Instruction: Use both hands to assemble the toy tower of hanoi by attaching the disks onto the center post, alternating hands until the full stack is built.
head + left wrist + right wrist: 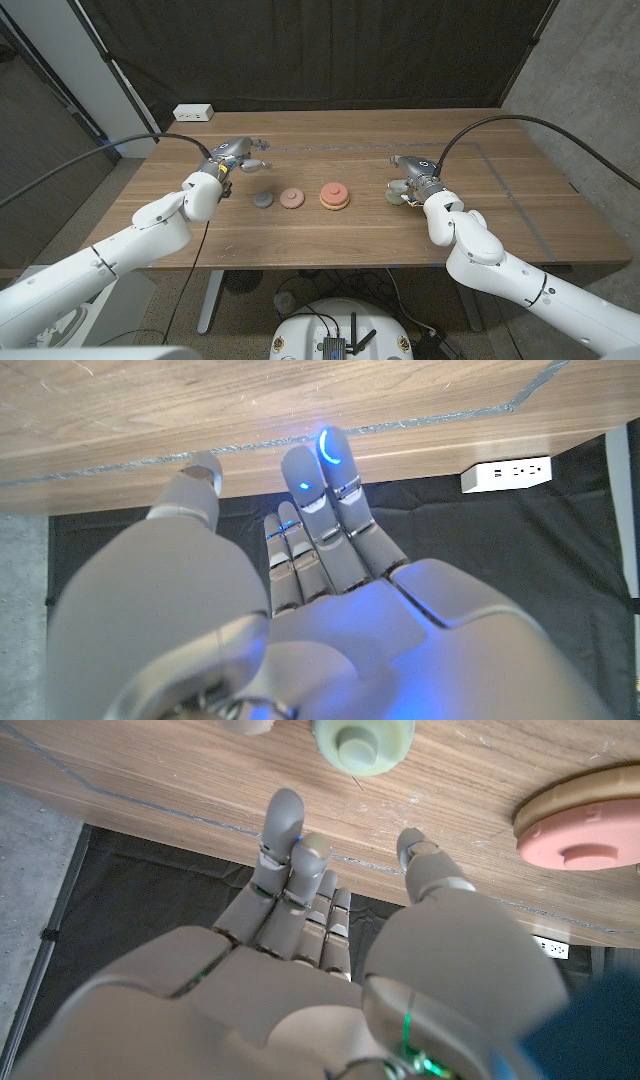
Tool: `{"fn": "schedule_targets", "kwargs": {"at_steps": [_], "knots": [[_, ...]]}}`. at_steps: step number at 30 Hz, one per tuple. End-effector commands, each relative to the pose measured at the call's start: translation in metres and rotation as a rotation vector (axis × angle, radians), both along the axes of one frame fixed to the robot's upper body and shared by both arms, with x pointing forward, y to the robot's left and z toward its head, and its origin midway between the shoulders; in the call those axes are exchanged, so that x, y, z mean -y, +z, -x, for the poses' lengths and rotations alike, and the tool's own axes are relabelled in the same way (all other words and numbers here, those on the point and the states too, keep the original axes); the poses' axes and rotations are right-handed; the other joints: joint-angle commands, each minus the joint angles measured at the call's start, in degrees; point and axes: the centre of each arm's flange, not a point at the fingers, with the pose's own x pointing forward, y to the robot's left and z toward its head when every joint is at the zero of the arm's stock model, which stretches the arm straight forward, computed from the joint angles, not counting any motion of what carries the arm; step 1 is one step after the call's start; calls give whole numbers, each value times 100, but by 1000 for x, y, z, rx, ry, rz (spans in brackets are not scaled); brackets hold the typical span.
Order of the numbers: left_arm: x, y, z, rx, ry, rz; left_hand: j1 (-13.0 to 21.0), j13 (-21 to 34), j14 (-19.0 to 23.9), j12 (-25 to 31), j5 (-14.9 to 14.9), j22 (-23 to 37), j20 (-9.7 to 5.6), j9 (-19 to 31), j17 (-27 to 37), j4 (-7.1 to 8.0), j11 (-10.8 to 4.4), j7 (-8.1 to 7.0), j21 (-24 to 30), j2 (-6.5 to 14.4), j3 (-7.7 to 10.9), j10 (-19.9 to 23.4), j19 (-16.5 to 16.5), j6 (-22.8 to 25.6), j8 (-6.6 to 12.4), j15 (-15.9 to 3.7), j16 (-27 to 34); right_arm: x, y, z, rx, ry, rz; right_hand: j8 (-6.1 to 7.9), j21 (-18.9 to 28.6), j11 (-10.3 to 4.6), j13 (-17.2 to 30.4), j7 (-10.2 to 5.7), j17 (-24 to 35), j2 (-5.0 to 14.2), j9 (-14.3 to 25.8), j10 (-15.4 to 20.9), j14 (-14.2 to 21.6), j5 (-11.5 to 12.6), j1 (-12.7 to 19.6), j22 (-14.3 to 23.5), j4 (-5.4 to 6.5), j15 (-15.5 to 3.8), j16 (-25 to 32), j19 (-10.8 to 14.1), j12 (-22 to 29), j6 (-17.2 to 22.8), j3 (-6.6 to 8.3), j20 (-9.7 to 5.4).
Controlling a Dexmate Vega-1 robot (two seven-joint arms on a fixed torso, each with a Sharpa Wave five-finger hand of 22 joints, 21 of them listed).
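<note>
The head view takes in the whole wooden table [500, 215]: near its middle an orange base [334, 203] carries a pink disk [334, 192] on its upright post, with a smaller pink disk [292, 198] and a grey disk [263, 200] in a row beside it toward the left hand [236, 157]. A pale green disk [362, 738], lying flat with knob up, lies close before the right hand [408, 178]. Both hands hold nothing, fingers loosely extended. A white power strip [508, 472] sits at the far edge
</note>
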Motion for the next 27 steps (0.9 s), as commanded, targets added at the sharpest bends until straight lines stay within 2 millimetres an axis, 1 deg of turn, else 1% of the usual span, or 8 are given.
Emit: {"fn": "schedule_targets", "kwargs": {"at_steps": [1, 6, 9, 20, 27], "knots": [[2, 7, 5, -60, -23, -100, -30, 14, -48, -11, 30, 16, -754, 27, 13, 17, -6, 19, 14, -22, 16, -32, -24, -27, 21, -347, 26, -2, -1, 2, 1, -2, -2, 2, 26, -4, 13, 1, 4, 60, -8, 63, -7, 8, -6, 18, 19, -369, -17, -41, 14, 76, 16, -555], [4, 9, 6, -83, -32, -142, -32, 15, -57, -15, 30, 15, -755, 27, 9, 16, 2, 24, 14, -25, 17, -43, -29, -37, 18, -347, 22, -3, -1, 3, -2, -2, -2, -2, 37, -1, 18, 4, -1, 64, -10, 70, -15, 8, -15, 27, 21, -369, -28, -36, 9, 79, 16, -554], [5, 9, 6, -94, -41, -151, -37, 15, -60, -15, 30, 15, -754, 26, 8, 18, -23, 20, 12, -27, 16, -46, -36, -41, 18, -347, 21, -2, -1, 3, -6, -3, 0, -4, 37, 0, 20, 4, 17, 67, -12, 80, -3, 8, -34, 27, 31, -366, -17, -41, 8, 83, 13, -553], [18, 8, 10, -121, -55, -293, -17, 18, -75, -13, 32, 17, -761, 25, 1, 0, -39, -10, 21, -41, 21, -51, -43, -45, 23, -348, 20, 0, 1, 5, -6, -10, 1, -11, 31, 8, 32, 7, -2, 78, -16, 97, -28, 10, -70, 18, 38, -369, -50, -58, -4, 97, 10, -553], [26, 11, 5, -160, -66, -351, -2, 18, -70, -20, 33, 19, -761, 25, 2, -6, -62, -22, 30, -47, 26, -72, -48, -63, 22, -348, 31, 0, 3, 4, -1, -9, -1, -17, 40, 10, 38, 10, 22, 76, -18, 91, -15, 13, -74, 26, 30, -369, -33, -54, -16, 98, 13, -554]]}}
